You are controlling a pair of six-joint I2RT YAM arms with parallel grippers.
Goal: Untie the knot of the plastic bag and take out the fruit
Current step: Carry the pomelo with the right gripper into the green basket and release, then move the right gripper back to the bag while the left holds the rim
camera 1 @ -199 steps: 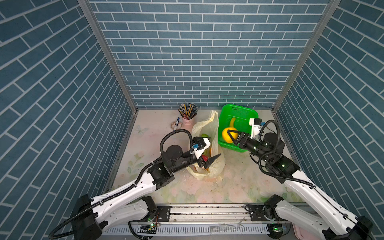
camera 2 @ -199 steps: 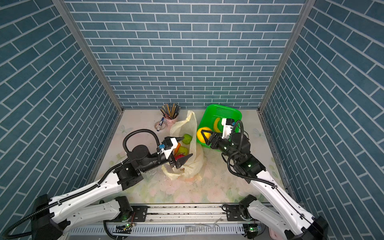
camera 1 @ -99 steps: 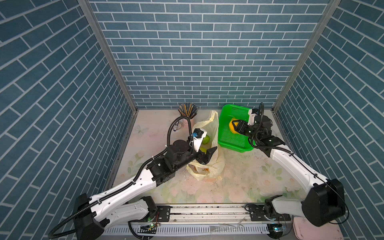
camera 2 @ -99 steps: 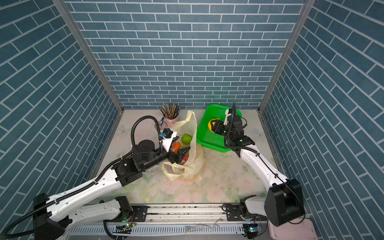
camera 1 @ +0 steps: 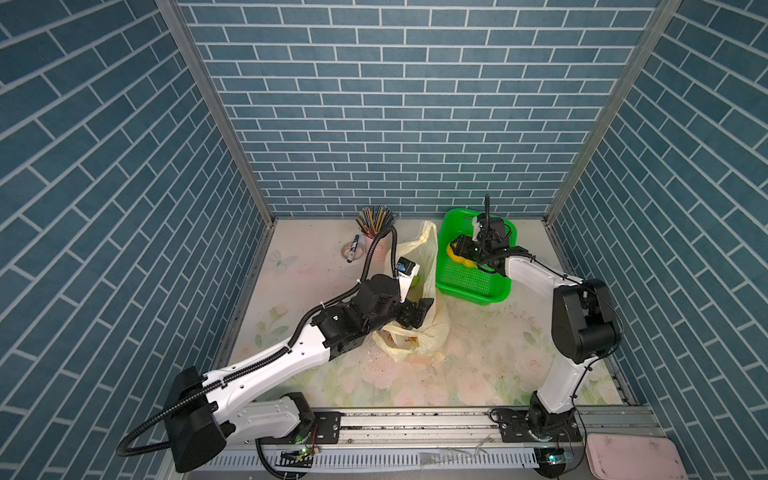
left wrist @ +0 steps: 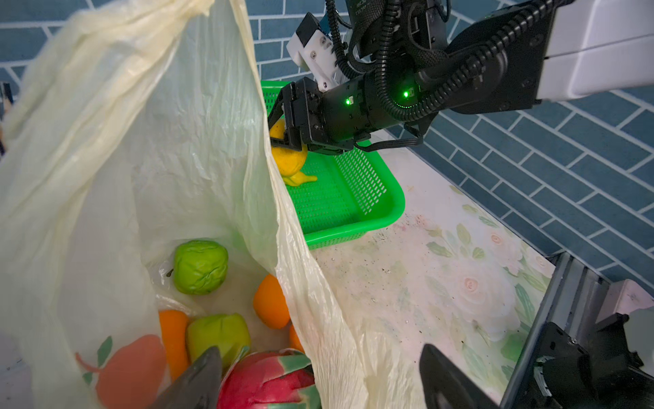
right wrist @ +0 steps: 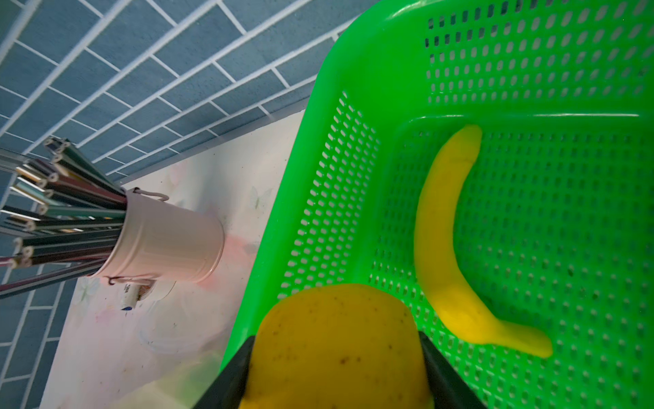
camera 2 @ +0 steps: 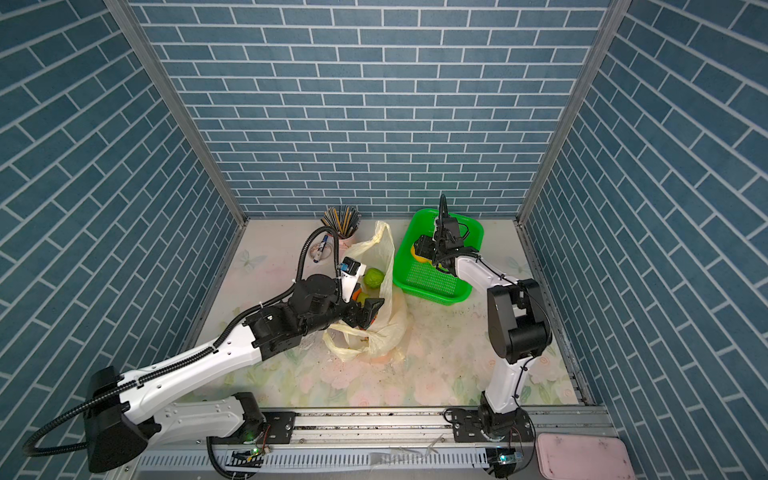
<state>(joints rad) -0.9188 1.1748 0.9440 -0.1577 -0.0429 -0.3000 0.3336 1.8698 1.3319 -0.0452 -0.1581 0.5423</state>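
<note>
Unloading step. Right end effector (left wrist: 278, 129) grips round yellow fruit (right wrist: 336, 333) over bright green perforated basket (left wrist: 354, 198), far right. Left end effector (left wrist: 318, 357) gapes at open pale yellow crinkly plastic bag (left wrist: 177, 141), middle of tabletop (camera 1: 478, 353). Next, I'd guess: drop it, grab pink-red dragon fruit (left wrist: 269, 382).

The plastic bag's (left wrist: 212, 141) wall rises between the left hand's (left wrist: 320, 354) 2 spread jaws: fruit (left wrist: 200, 267) crowds ahead of 1, and bare counter (left wrist: 442, 283) runs up to the basket (left wrist: 354, 212) ahead of the other.
</note>
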